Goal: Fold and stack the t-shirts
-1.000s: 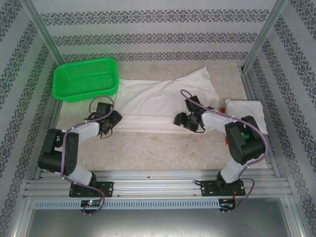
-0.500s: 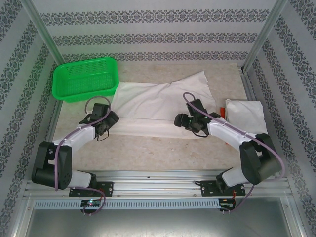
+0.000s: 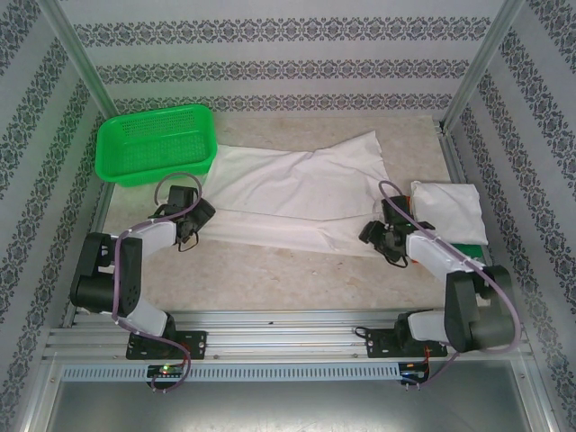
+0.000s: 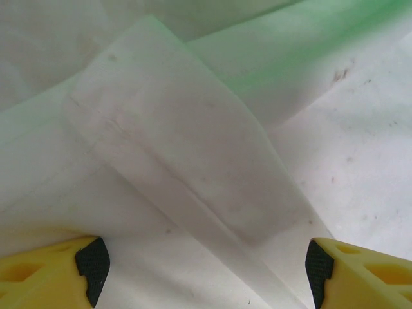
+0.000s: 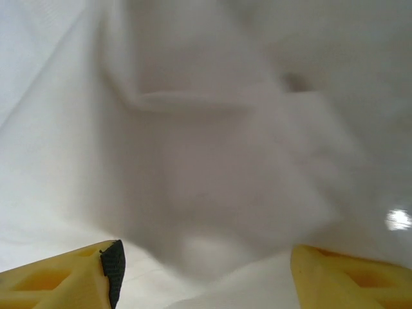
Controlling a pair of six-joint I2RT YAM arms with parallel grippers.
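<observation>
A white t-shirt (image 3: 297, 193) lies spread across the middle of the table, wrinkled, with its near edge folded over. My left gripper (image 3: 200, 219) sits low at the shirt's near-left end. In the left wrist view it (image 4: 206, 273) is open wide over a folded flap of the cloth (image 4: 193, 148). My right gripper (image 3: 378, 239) is at the shirt's near-right corner. Its jaws (image 5: 206, 277) stand open with a blurred hump of white cloth (image 5: 212, 193) between the fingers. A folded stack of t-shirts (image 3: 448, 209) lies right of it, with orange and green edges showing.
A green mesh basket (image 3: 157, 144) stands at the far left, touching the shirt's far-left end. Metal frame posts and patterned walls close in the table (image 3: 270, 279) on three sides. The folded stack lies close to the right arm.
My right gripper has moved right and nearer, from mid-shirt to its near-right corner, and that corner now reaches farther right. The left gripper shifted slightly left and opened a little more.
</observation>
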